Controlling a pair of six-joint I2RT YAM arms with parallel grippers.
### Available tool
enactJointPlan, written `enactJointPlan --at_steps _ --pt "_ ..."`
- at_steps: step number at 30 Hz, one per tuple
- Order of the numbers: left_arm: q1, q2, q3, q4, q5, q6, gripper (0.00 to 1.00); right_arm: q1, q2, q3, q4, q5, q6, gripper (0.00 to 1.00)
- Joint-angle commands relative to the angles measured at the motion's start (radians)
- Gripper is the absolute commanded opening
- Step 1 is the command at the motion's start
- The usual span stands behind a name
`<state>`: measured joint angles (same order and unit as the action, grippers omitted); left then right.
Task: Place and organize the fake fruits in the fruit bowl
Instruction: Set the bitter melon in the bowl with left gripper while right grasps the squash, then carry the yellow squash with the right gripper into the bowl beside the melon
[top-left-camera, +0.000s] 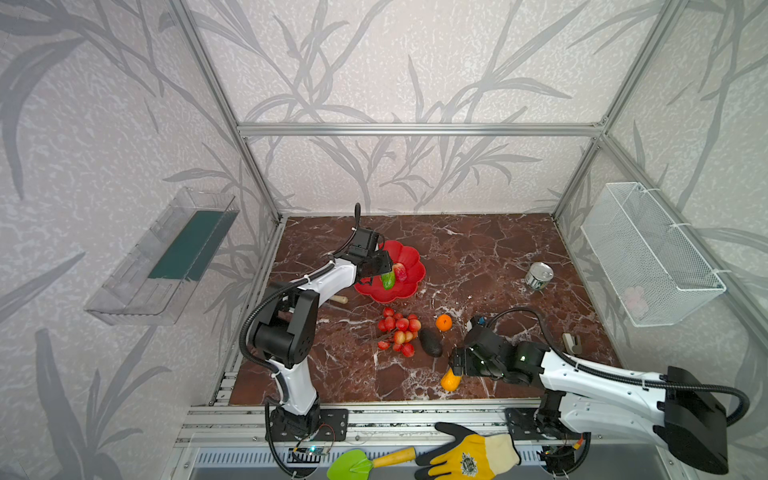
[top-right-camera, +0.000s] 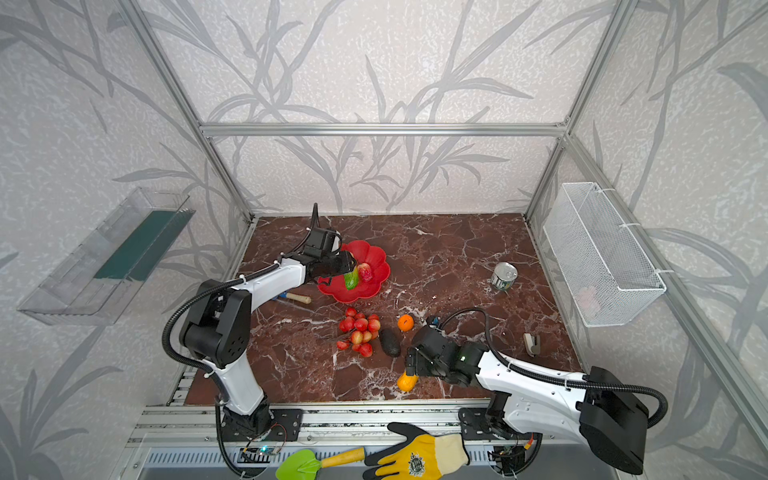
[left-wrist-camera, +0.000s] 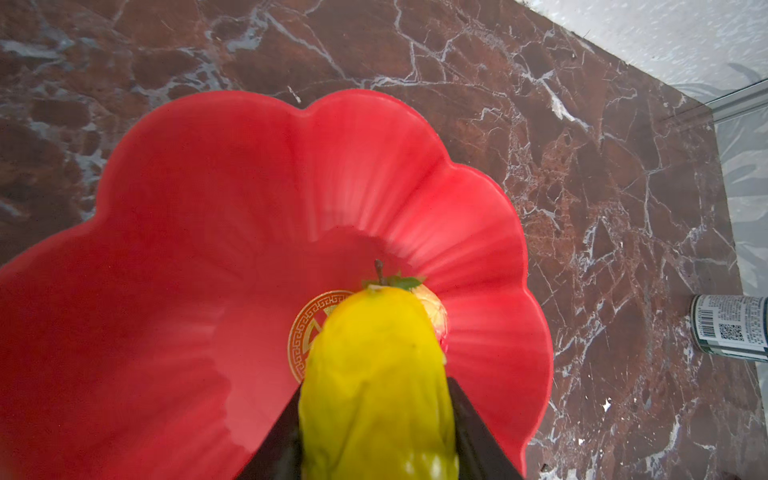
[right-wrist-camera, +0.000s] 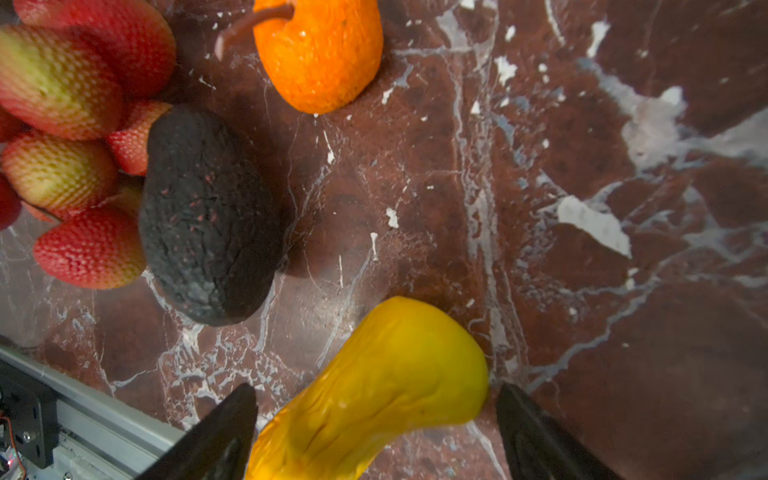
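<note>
The red scalloped fruit bowl (top-left-camera: 411, 257) (top-right-camera: 374, 253) (left-wrist-camera: 208, 208) stands at the back left of the marble floor. A red-green peach-like fruit (top-left-camera: 401, 272) (left-wrist-camera: 434, 311) lies in it. My left gripper (top-left-camera: 384, 270) (left-wrist-camera: 376, 415) hangs over the bowl, shut on a yellow-green oblong fruit (top-left-camera: 388, 280) (left-wrist-camera: 374, 374). On the floor lie the red grape bunch (top-left-camera: 399, 330) (right-wrist-camera: 62, 104), the small orange (top-left-camera: 444, 322) (right-wrist-camera: 320, 54) and the dark avocado (top-left-camera: 430, 343) (right-wrist-camera: 208, 216). My right gripper (top-left-camera: 455, 365) (right-wrist-camera: 374, 415) is open. Its fingers straddle an orange-yellow oblong fruit (top-left-camera: 451, 380) (right-wrist-camera: 386, 374) near the front edge.
A metal can (top-left-camera: 539, 275) (left-wrist-camera: 729, 328) lies at the right. A white wire basket (top-left-camera: 648, 253) hangs on the right wall, a clear shelf (top-left-camera: 166, 257) on the left wall. A trowel handle (top-right-camera: 297, 298) shows beside the left arm. A glove (top-left-camera: 469, 455) and green trowel (top-left-camera: 353, 463) lie beyond the front rail.
</note>
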<state>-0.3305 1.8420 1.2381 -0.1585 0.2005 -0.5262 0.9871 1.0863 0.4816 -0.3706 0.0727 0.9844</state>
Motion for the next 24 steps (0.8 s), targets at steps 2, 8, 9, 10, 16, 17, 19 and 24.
enactJointPlan --at_steps 2,8,9,10,16,17,19,24 --pt "0.021 0.07 0.052 0.008 0.035 -0.028 0.48 0.008 0.051 -0.014 0.099 0.037 0.041 0.88" --pt "0.034 0.096 0.077 0.007 0.059 -0.059 0.62 0.006 0.127 -0.013 0.161 0.057 0.05 0.77" --pt "0.036 0.088 0.077 0.007 0.062 -0.062 0.66 0.005 0.129 -0.015 0.169 0.065 0.05 0.75" --pt "0.037 0.076 0.077 0.011 0.064 -0.061 0.69 0.007 0.131 -0.017 0.175 0.074 0.05 0.73" --pt "0.04 -0.073 0.04 0.089 0.096 -0.024 0.85 -0.019 0.154 -0.037 0.227 0.086 0.038 0.51" --pt "0.041 -0.116 0.023 0.105 0.086 -0.016 0.85 -0.021 0.149 -0.032 0.226 0.101 0.018 0.46" --pt "0.042 -0.207 -0.02 0.144 0.056 -0.003 0.86 -0.028 0.129 -0.006 0.19 0.137 -0.035 0.41" --pt "0.051 -0.493 -0.178 0.186 -0.067 0.036 0.87 -0.067 0.053 0.135 0.099 0.22 -0.29 0.31"
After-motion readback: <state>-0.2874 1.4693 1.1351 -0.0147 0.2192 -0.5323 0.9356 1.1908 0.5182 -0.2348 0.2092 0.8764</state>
